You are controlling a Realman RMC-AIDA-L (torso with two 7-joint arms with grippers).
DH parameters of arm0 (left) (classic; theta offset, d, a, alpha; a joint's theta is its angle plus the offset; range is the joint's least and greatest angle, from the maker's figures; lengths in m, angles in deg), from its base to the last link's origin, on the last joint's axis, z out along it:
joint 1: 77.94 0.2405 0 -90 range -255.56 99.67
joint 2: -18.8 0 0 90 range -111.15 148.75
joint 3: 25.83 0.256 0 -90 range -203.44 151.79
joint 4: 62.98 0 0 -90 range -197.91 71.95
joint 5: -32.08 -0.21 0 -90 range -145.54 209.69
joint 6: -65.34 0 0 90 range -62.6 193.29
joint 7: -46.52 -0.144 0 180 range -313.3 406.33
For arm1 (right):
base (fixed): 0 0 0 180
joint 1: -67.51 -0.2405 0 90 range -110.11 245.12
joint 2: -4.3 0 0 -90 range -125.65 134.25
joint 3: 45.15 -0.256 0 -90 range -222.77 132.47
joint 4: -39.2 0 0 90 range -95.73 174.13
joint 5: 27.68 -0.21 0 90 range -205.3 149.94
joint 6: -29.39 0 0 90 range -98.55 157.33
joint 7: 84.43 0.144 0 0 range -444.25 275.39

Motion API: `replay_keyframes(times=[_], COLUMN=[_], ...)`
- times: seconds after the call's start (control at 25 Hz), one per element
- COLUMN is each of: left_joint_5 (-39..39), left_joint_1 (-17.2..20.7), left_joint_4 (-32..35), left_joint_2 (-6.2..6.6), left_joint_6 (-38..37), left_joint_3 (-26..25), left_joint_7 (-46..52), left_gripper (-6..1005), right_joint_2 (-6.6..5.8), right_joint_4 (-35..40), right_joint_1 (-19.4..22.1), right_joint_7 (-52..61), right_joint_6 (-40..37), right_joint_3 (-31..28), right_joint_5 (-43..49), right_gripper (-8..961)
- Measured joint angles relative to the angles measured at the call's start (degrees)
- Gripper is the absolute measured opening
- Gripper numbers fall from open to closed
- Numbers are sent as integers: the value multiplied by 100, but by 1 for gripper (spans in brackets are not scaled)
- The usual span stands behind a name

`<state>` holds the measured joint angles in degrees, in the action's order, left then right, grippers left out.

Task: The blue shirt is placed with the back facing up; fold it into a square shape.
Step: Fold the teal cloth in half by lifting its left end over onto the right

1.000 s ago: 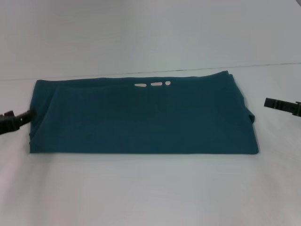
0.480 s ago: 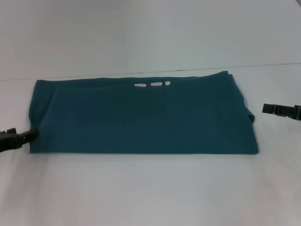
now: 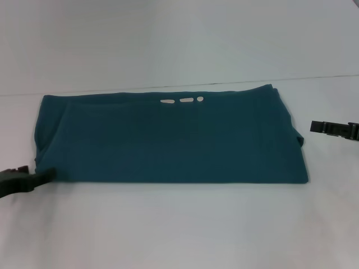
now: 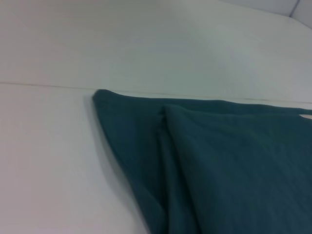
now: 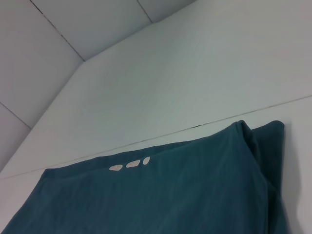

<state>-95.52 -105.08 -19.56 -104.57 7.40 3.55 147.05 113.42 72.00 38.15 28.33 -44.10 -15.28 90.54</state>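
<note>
The white surface [image 3: 179, 230] fills the head view, and a thin seam crosses it just behind the garment. The blue shirt [image 3: 168, 140] lies flat at the centre of the surface, folded into a wide horizontal band, plain side up. Three small white marks [image 3: 183, 100] show along its far edge, a little to the right of the middle. The band's right end carries a slight fold that bulges outward. In the left wrist view the shirt's left end shows two overlapped layers, with the upper layer set back from the lower edge.

The left gripper [image 3: 49, 175] sits low at the shirt's near left corner, and its tip touches the cloth edge. Its fingers are open, but whether any cloth lies between them cannot be told. The right gripper [image 3: 314, 126] sits just off the shirt's right end, clear of the cloth. Only a dark narrow tip shows, and the spread of its fingers cannot be told.
</note>
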Motion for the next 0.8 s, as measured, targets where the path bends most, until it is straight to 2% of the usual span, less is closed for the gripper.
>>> replay_keyframes(times=[0.72, 0.8], left_joint_5=[-15, -34], left_joint_1=[-10, -9], left_joint_4=[156, 156], left_joint_2=[-33, -33], left_joint_6=[-19, -3], left_joint_3=[366, 366], left_joint_7=[-51, -64], left_gripper=[763, 724], right_joint_2=[43, 54], right_joint_4=[-13, -11], right_joint_1=[-9, -9], right_joint_7=[0, 0], right_joint_6=[118, 119], right_joint_3=[1, 2], right_joint_5=[-2, -1], right_gripper=[776, 776])
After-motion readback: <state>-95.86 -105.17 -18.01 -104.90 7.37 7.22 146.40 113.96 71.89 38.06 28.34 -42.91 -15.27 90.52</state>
